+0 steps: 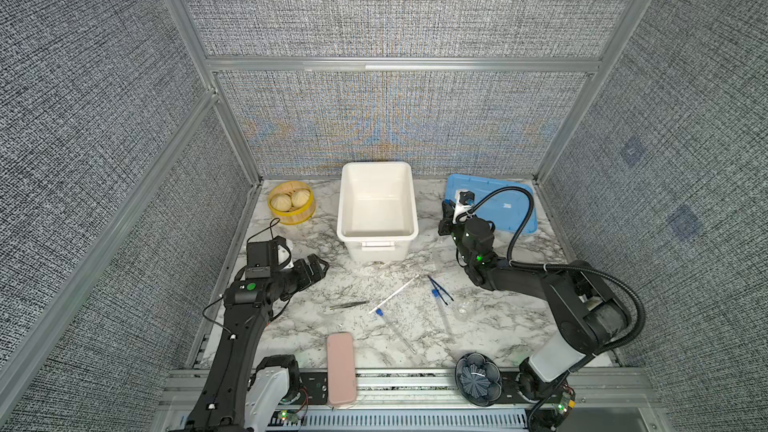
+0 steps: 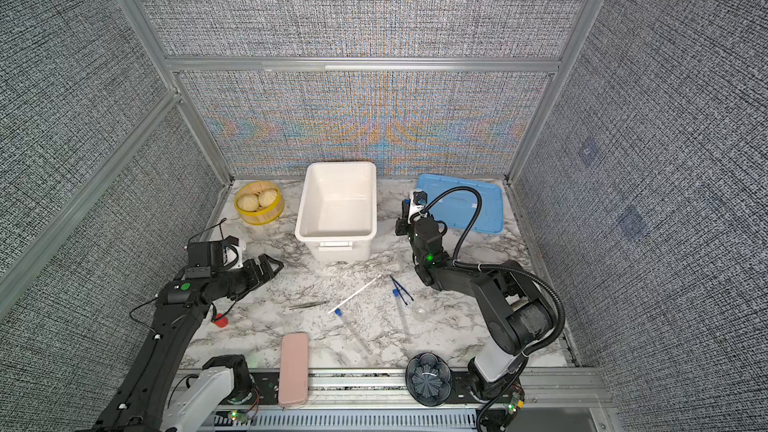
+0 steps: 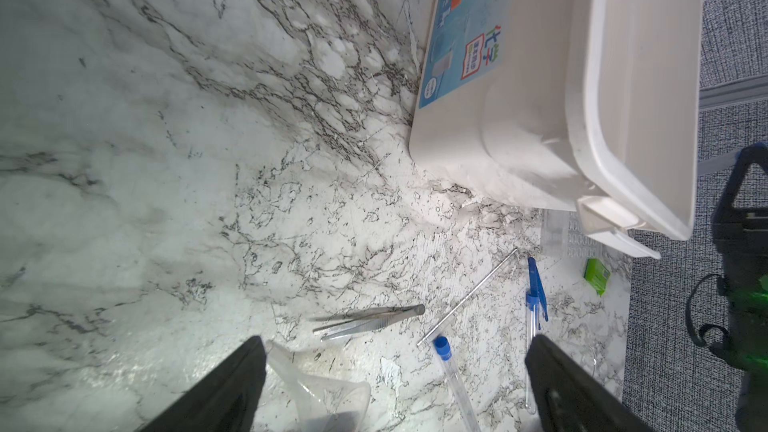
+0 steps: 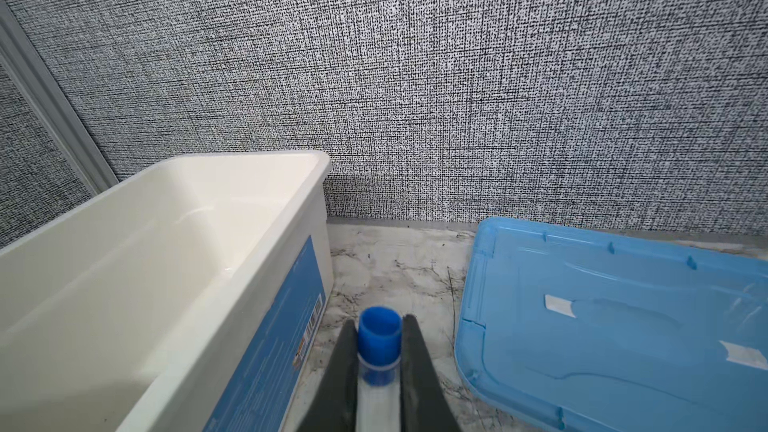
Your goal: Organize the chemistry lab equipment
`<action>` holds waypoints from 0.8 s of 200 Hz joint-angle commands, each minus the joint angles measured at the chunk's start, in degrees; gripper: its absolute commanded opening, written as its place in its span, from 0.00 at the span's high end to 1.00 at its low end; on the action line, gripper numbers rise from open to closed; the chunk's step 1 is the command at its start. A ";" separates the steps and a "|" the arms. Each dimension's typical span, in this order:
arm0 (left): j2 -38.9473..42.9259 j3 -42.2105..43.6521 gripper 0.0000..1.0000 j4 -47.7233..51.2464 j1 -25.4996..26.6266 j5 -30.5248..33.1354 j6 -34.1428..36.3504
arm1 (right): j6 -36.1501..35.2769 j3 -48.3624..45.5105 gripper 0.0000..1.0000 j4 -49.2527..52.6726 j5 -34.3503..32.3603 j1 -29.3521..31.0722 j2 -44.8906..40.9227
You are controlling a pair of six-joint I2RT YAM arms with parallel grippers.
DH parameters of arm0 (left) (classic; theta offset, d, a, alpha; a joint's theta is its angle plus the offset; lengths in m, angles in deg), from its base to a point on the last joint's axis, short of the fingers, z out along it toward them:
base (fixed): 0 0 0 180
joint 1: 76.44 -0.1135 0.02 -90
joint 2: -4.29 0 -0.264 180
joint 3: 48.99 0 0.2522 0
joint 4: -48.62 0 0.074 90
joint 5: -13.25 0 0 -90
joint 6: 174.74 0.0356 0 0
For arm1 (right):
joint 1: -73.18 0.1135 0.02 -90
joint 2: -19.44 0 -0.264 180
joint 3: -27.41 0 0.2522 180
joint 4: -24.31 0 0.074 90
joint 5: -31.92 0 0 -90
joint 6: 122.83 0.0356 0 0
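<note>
One of three slim clear blue-capped tubes is in hand. The right gripper (image 4: 379, 321) is clamped on the held tube (image 4: 377, 349) just under its blue cap, a finger on each side, and the clear body runs back between the fingers. In both top views this gripper sits right of centre, in the gap between the white rectangular plastic bin (image 1: 376, 238) and the flat blue plastic lid (image 1: 511, 209). As far as we can tell it touches neither.

Our judgement is that the step in hand is carrying this tube over to the clear rack by the bin's corner. To do it well:
- Lift until the tube's lower end clears the rack's top.
- Travel to above the rack.
- Lower it into the rack before parting the jaws, because a drop from height could crack or bounce the tube.
- Keep the motion slow, since the pinch is narrow and the tube is smooth and may slip or swing.

The left gripper (image 1: 318, 268), left of centre, has its jaws spread wide and holds nothing. It hangs over the marble tabletop (image 1: 299, 326).

The other items lie loose at lower centre:
- a second tube (image 1: 379, 314)
- a third tube (image 1: 435, 292)
- a thin white rod (image 1: 395, 293)
- grey metal tweezers (image 1: 349, 305)
- blue tweezers (image 1: 439, 287)
- a small clear glass vessel (image 1: 462, 307), faint

A clear tube rack (image 3: 555, 234) stands by the bin's corner, so the tubes may belong there.
</note>
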State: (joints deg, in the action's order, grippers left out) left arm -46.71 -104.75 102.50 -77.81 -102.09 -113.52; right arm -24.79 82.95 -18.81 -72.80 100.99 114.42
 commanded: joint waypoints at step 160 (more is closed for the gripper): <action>-0.89 0.10 0.01 -1.19 -0.05 1.61 -0.15 | -2.11 -11.01 0.87 -23.36 -0.10 0.56 4.30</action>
State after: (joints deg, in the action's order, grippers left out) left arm -47.22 -104.71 102.32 -77.81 -100.95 -113.69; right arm -26.28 72.83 -39.53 -72.65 101.39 118.38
